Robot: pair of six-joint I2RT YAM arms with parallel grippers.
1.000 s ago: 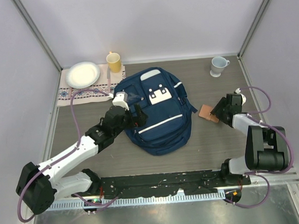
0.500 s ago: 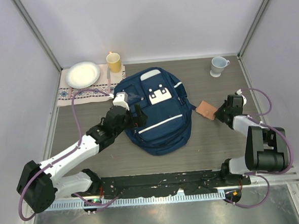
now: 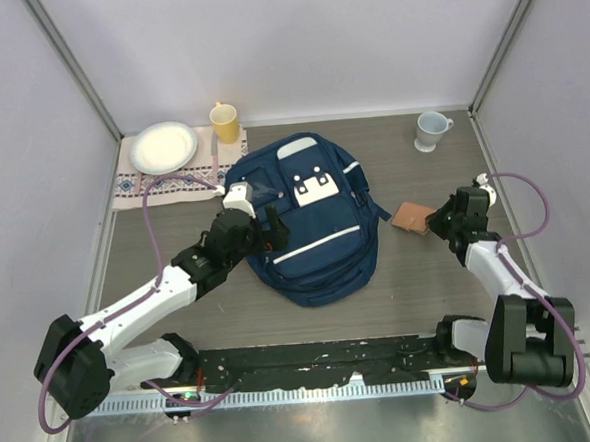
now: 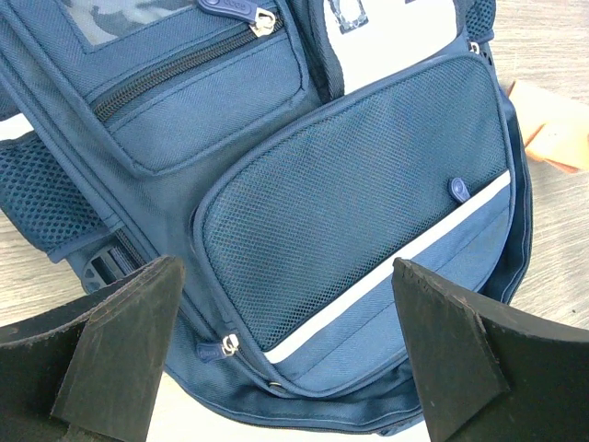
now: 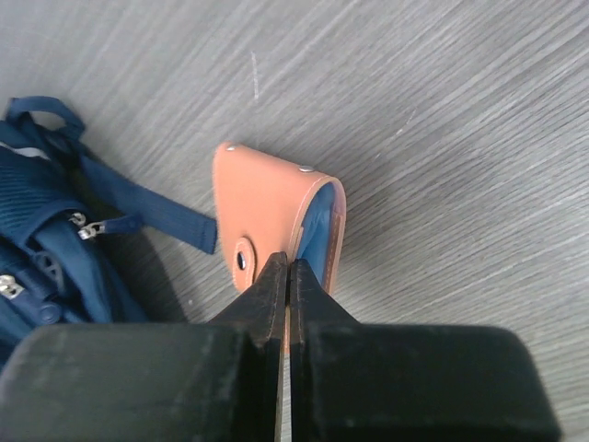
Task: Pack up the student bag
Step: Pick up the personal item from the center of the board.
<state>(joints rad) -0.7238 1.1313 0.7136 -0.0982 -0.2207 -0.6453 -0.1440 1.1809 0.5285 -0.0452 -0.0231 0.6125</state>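
Left tool (image 4: 285,265) spread wide, empty, over the mesh pocket (image 4: 350,184) of the student bag (image 3: 317,245), which lies flat in the middle of the table (image 3: 420,293). Right tool (image 5: 283,272) is pinched closed on the edge of a tan leather wallet (image 5: 267,207), just right of the bag.

student bag (image 3: 310,220) centre | wallet (image 3: 412,217) right | plate (image 3: 164,146) behind-left | mug (image 3: 431,130) behind-right

student bag (image 3: 322,254) blocks mid-table, wallet (image 3: 412,217) just beside (right side)
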